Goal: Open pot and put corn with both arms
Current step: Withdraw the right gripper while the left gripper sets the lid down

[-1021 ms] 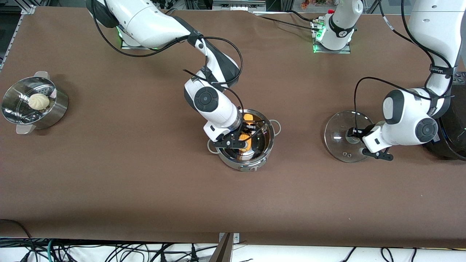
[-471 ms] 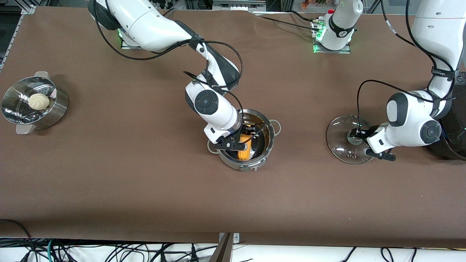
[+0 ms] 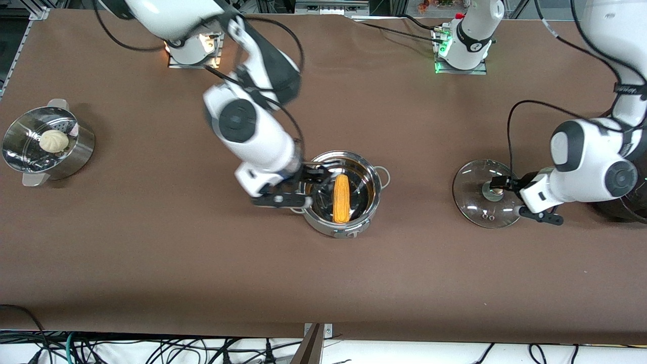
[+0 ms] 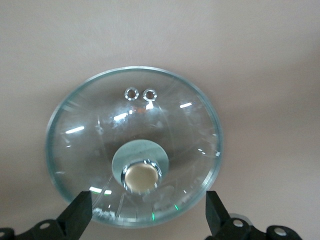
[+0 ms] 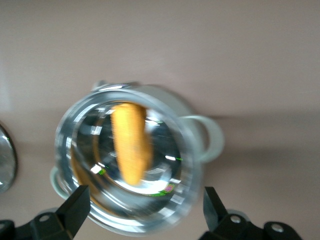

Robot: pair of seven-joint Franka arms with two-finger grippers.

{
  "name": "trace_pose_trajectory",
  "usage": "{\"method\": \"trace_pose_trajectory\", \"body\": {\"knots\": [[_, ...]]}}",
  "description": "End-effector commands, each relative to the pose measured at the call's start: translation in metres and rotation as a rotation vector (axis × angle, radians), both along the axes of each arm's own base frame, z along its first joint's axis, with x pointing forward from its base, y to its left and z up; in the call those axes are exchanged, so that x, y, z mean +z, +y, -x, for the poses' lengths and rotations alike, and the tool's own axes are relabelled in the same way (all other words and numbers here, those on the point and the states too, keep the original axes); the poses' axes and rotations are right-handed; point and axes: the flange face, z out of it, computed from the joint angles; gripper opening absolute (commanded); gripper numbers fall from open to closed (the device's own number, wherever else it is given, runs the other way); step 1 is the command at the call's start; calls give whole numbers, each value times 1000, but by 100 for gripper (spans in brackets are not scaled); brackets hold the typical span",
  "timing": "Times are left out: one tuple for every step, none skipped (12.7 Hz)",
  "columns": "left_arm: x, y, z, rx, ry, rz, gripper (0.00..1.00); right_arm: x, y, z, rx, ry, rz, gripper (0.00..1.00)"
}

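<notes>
Front view showed the corn (image 3: 341, 198) lying flat inside the pot (image 3: 371, 202), its long axis running toward that camera. The right hand (image 3: 309, 188) hung over the pot's rim on the side toward the right arm's end of the surface (image 3: 151, 242), fingers spread wide and empty, the forearm slanting down from its base. The left hand (image 3: 508, 194) hung over the lid (image 3: 470, 189), open wide above the knob (image 4: 142, 178) without touching it. That lid lay flat, well apart from the pot, nearer the left arm.

No legible text, labels or numbers anywhere
</notes>
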Motion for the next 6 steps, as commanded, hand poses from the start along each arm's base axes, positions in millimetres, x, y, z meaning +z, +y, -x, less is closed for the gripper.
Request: {"method": "trace_pose_trajectory", "body": {"knots": [[77,-22,15,32,-50,-3,100,48,-88,-12,2,26,42,100],[98,-33,20,47,-50,-9,100,61,-125,-18,-40,49,56,100],[122,-45,24,58,-60,-20,100,70,-163,-24,-86,74,65,100],[142,-53,28,72,-47,-26,100,72,-192,-28,-119,102,77,100],[170,-63,29,82,-46,-35,100,81,-225,-30,-145,114,82,100],[201,-72,29,68,-43,-66,100,87,-259,-33,-157,120,90,100]]}}
